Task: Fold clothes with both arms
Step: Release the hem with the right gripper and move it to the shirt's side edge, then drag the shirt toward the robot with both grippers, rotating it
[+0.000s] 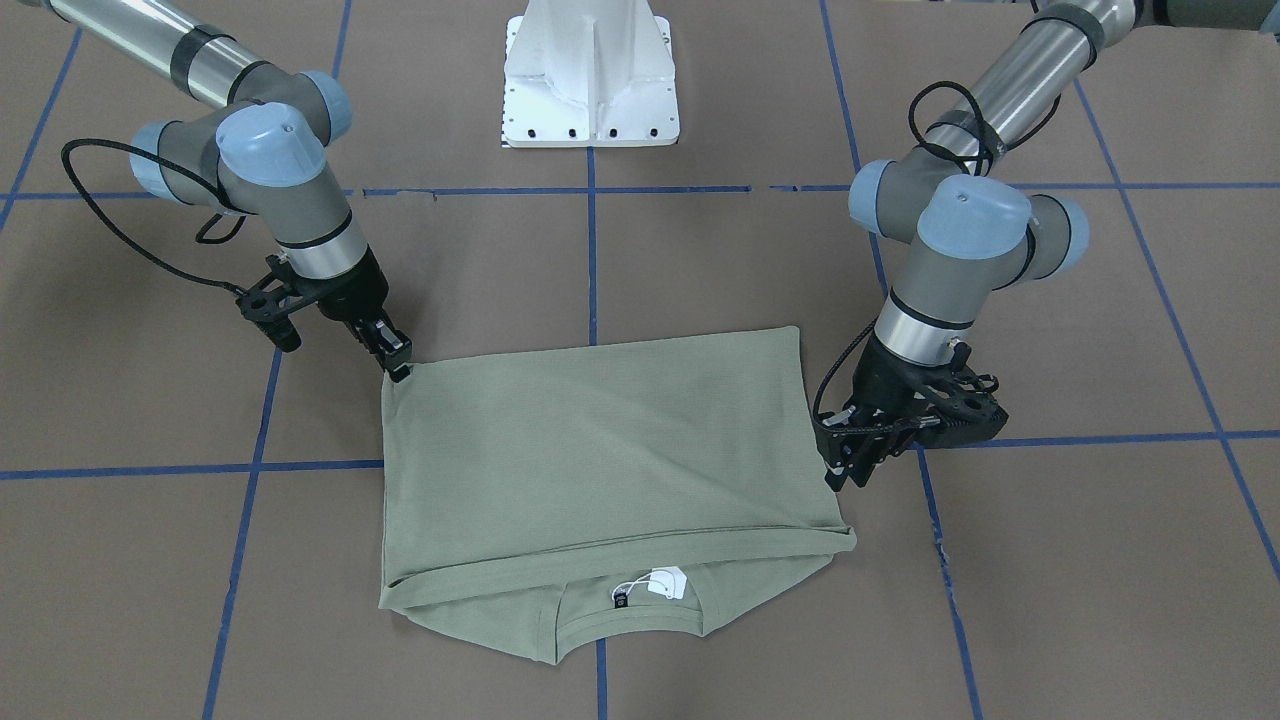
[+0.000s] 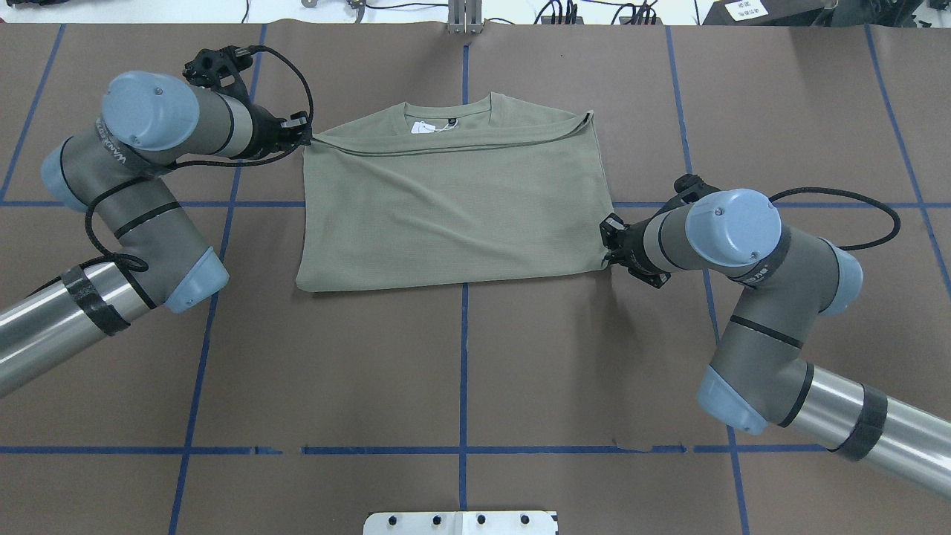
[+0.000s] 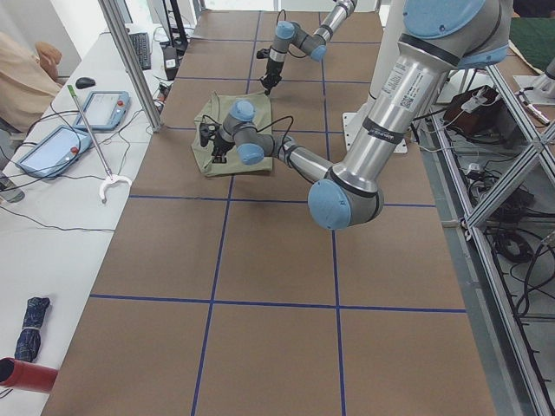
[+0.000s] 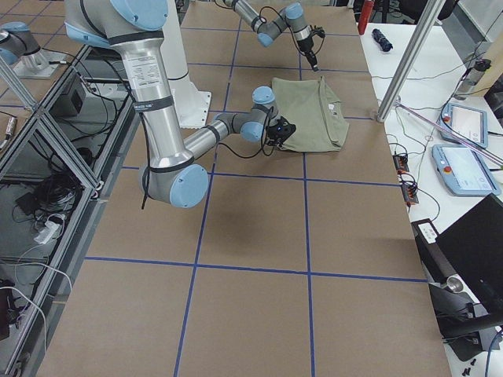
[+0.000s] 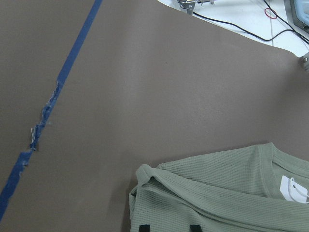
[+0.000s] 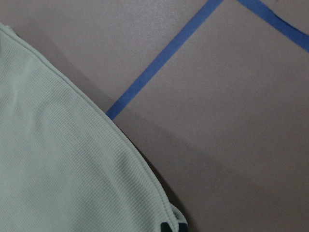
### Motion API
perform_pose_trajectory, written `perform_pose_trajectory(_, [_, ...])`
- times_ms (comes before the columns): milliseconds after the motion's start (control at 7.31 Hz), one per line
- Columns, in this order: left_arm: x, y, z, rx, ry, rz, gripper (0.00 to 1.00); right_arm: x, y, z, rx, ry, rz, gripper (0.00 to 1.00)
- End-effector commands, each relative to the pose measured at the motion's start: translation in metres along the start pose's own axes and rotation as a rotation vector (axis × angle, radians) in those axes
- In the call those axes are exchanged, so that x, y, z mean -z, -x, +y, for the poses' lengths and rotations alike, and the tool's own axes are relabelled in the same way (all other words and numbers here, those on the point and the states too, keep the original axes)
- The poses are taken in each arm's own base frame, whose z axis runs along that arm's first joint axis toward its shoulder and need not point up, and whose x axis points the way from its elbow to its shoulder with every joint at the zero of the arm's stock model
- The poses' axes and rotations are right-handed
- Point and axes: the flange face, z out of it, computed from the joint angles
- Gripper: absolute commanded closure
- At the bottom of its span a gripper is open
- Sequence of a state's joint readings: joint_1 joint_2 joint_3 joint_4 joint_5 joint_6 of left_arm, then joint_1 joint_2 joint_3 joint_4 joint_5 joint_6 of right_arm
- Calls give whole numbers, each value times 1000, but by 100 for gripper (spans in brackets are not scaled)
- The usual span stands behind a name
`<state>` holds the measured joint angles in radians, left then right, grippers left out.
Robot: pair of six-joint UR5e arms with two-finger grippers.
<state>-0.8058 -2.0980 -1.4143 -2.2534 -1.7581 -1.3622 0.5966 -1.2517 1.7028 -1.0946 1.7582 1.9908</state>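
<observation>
Shirt (image 2: 453, 215), one, between left pincer (image 2: 306, 137), right pincer (image 2: 608, 241)

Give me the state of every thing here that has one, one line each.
shirt: folded over once, lying flat, collar exposed
hang tag: attached, lying on the collar
left gripper: open, tips over the shirt's far corner
right gripper: appears shut on the shirt's near corner

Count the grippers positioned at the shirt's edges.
2. The left gripper is at the shirt's collar-end corner; the right gripper is at the fold-end corner on the opposite side. None seems hidden.
</observation>
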Motion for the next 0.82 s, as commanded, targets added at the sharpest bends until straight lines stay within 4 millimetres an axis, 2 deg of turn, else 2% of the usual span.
perform_pose_trajectory(0, [1,1,-2,3,-3,0,61,22,-11,6,11,20,-19,100])
perform_pose_trajectory(137, [7,-3,-2,1,-3,12,61,36,-40,18,32,48,-5,100])
perform_pose_trajectory(274, [21,-3,1,-3,-4,32,61,61,-67,48,67,101,-3,100])
perform_pose_trajectory(410, [47,-3,7,-2,-1,69,61,74,-91,79,57,155,22,100])
perform_pose_trajectory(684, [88,0,33,68,140,144,61,101,-146,128,62,251,100,100])
